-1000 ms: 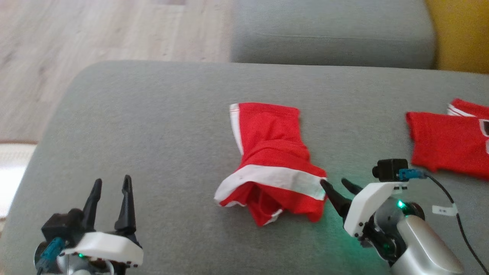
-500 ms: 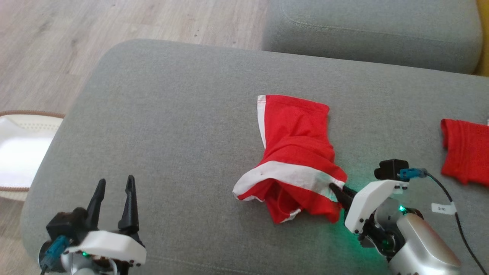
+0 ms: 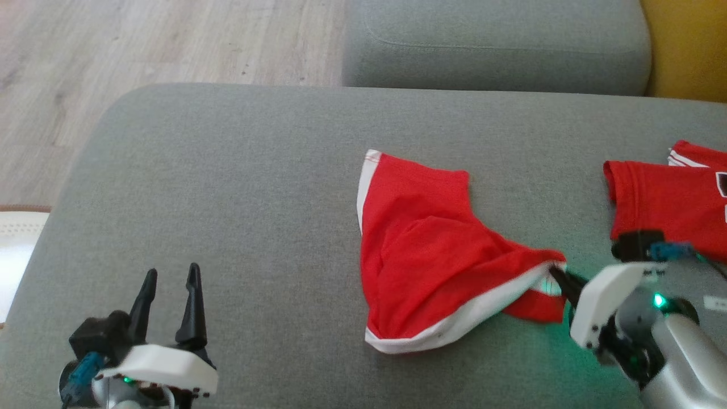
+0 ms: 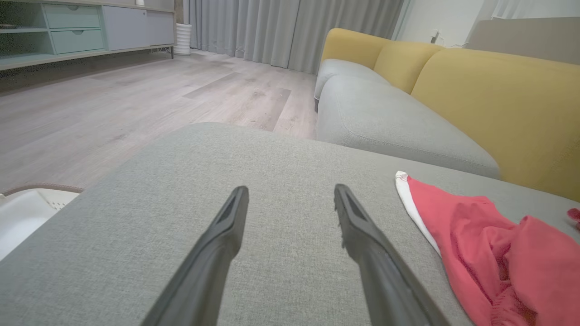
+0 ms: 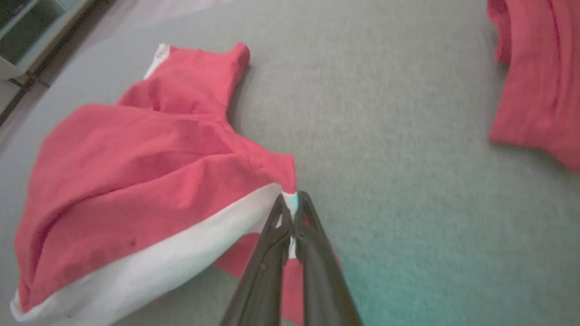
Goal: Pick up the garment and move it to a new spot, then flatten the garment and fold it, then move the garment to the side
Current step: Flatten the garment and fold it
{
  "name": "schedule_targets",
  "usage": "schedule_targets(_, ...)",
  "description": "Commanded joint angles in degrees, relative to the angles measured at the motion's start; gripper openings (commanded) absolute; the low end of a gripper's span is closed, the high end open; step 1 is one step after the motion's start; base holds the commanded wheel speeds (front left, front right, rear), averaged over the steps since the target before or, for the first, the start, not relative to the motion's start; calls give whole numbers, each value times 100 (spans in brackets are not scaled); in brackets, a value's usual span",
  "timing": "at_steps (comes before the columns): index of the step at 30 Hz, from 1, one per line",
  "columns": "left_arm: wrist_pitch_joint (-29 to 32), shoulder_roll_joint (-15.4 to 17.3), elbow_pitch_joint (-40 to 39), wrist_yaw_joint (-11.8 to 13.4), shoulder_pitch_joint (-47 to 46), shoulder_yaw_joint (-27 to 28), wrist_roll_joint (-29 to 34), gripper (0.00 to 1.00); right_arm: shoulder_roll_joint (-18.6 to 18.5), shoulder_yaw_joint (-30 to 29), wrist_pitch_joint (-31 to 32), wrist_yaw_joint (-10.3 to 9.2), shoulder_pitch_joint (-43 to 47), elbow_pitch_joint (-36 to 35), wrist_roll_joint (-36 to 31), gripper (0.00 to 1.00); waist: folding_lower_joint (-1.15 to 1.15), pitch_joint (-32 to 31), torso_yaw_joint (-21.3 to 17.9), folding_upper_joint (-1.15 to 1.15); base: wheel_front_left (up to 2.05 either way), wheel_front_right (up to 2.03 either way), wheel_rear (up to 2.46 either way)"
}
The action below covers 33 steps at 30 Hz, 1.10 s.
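Since a second ago, right pincer [image 3: 559, 276] has pinched the garment [image 3: 423, 255] at its right edge, dragging it rightward; left pincer [image 3: 170, 277] hovers spread, near left.

Cloth garment [image 3: 423, 255]; cushion [image 3: 227, 193] (matt weave)

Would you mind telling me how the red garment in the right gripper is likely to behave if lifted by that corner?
Probably floppy: the red garment sags in soft folds from the corner pinched by the right gripper. Likely light, being thin cloth. The rest would probably drag across the grey cushion.
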Motion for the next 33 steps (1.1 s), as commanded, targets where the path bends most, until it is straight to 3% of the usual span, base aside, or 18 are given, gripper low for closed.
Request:
schedule_targets(1,-70,43,-147,-22,-266,231,52,100,-84,43,23,42,-33,-198,-81,0,0,17,-29,0,0,0,0)
schedule_targets(3,-70,29,-123,-34,-285,246,62,100,-105,-18,162,42,90,-190,-244,0,0,35,-52,0,0,0,0)
schedule_targets(4,-70,21,-112,-38,-295,252,68,100,-82,-61,189,42,134,-174,-328,10,0,42,-60,0,0,0,0)
schedule_targets(5,-70,14,-102,-44,-304,260,73,100,-45,-118,181,42,164,-151,-413,67,0,45,-66,0,0,0,0)
schedule_targets(6,-70,10,-90,-51,-312,267,77,100,-2,-182,162,42,184,-116,-506,100,0,46,-71,0,0,0,0)
schedule_targets(12,-70,41,-37,-103,-328,295,105,100,180,-564,-3,42,254,-230,-896,100,0,-41,-138,0,0,0,0)
schedule_targets(17,-30,95,-71,-187,-391,300,27,100,300,-1178,-526,42,381,-958,-1053,100,0,-98,-239,0,0,0,0)
schedule_targets(20,287,104,-150,-395,-539,275,-239,100,470,-1489,-847,42,520,-1438,-1197,100,0,-101,-319,0,0,0,0)
schedule_targets(23,1162,144,-160,-764,-855,125,-756,100,657,-1654,-1045,42,643,-1739,-1285,100,0,-78,-391,0,0,0,0)
schedule_targets(26,2451,313,15,-1006,-1367,-222,-1337,100,779,-1742,-1135,42,705,-1843,-1406,100,0,-47,-470,0,0,0,0)
schedule_targets(30,4146,484,338,-1102,-2067,-703,-2293,100,893,-1716,-1157,42,721,-1902,-1500,100,0,12,-661,0,0,0,0)
schedule_targets(33,4989,529,680,-1113,-2460,-968,-2889,100,965,-1668,-1152,42,685,-1902,-1543,100,0,77,-869,0,0,0,0)
